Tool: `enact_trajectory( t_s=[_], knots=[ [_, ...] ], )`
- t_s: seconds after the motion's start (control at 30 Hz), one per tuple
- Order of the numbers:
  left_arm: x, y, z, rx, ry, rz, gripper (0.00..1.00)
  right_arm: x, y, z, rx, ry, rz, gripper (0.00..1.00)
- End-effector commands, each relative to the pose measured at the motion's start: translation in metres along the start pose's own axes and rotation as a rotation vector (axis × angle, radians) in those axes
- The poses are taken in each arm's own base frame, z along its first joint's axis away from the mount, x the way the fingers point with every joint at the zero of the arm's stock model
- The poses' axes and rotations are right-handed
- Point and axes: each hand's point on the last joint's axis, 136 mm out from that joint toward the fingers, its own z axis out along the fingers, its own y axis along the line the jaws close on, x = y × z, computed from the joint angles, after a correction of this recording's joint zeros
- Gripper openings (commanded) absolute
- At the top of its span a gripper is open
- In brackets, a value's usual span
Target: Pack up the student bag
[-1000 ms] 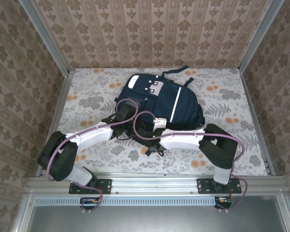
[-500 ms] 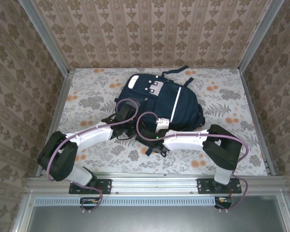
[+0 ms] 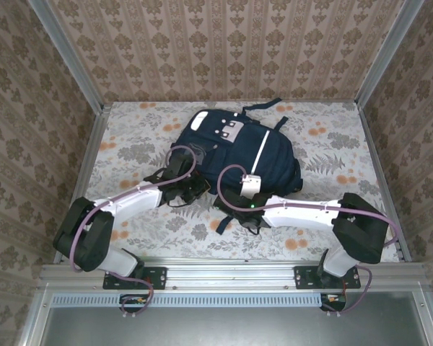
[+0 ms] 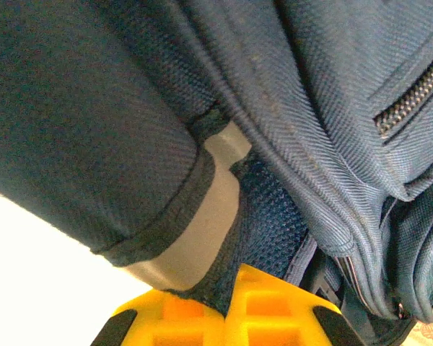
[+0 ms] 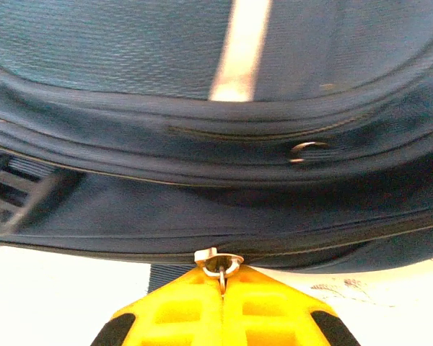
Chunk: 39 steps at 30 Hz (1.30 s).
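Note:
The student bag (image 3: 249, 148), navy with white stripes and patches, lies flat in the middle of the table. My left gripper (image 3: 193, 186) is at its near left corner. In the left wrist view its yellow fingers (image 4: 274, 306) are shut on a fold of the bag's navy mesh fabric (image 4: 263, 216). My right gripper (image 3: 238, 207) is at the bag's near edge. In the right wrist view it (image 5: 221, 277) is shut on a small metal zipper pull (image 5: 219, 261) on the bag's lower seam. The bag's zippers look closed.
The floral tablecloth (image 3: 339, 155) has free room to the right and left of the bag. Patterned walls close in the back and both sides. A dark strap (image 3: 263, 106) trails from the bag's far end. A second zipper ring (image 5: 307, 150) sits higher on the bag.
The right gripper has shut on the zipper pull and the right arm has stretched out, its elbow swinging right. The left wrist shifted slightly left, still gripping the fabric.

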Motion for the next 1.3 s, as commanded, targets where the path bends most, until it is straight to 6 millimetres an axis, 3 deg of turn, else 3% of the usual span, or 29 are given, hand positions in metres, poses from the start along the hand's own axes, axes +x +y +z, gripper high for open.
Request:
enact_trajectory(
  t_s=[0.0, 0.27, 0.37, 0.47, 0.57, 0.6, 0.63, 0.77, 0.9, 1.07, 1.27],
  knots=[
    [-0.022, 0.029, -0.01, -0.078, -0.078, -0.009, 0.0, -0.002, -0.024, -0.004, 0.042, 0.008, -0.014, 0.0],
    [-0.062, 0.056, -0.026, -0.117, -0.147, -0.046, 0.0, 0.001, -0.052, 0.006, 0.071, 0.068, -0.043, 0.0],
    [-0.079, 0.066, -0.033, -0.142, -0.169, -0.05, 0.0, 0.0, -0.052, 0.014, 0.032, 0.109, -0.079, 0.0],
    [-0.096, 0.072, -0.039, -0.156, -0.193, -0.048, 0.0, 0.0, -0.043, 0.02, -0.035, 0.16, -0.133, 0.0],
    [-0.099, 0.067, -0.038, -0.145, -0.16, -0.045, 0.0, 0.0, -0.019, 0.014, -0.152, 0.193, -0.183, 0.0],
    [-0.097, 0.063, -0.037, -0.137, -0.142, -0.043, 0.03, 0.0, -0.01, 0.012, -0.196, 0.205, -0.186, 0.0],
    [-0.093, 0.06, -0.036, -0.133, -0.125, -0.043, 0.14, 0.002, -0.003, 0.01, -0.229, 0.214, -0.189, 0.0],
    [-0.065, 0.046, -0.038, -0.132, -0.078, -0.04, 0.39, 0.006, 0.016, 0.006, -0.307, 0.252, -0.212, 0.0],
    [-0.024, 0.025, -0.043, -0.118, -0.075, -0.016, 0.42, 0.009, 0.036, -0.002, -0.402, 0.284, -0.216, 0.0],
    [0.026, 0.007, -0.038, -0.07, -0.066, -0.081, 0.43, 0.006, 0.043, -0.01, -0.448, 0.284, -0.241, 0.0],
    [0.057, -0.02, -0.013, 0.014, -0.081, -0.152, 0.48, 0.005, 0.038, -0.01, -0.464, 0.287, -0.228, 0.0]
  ],
)
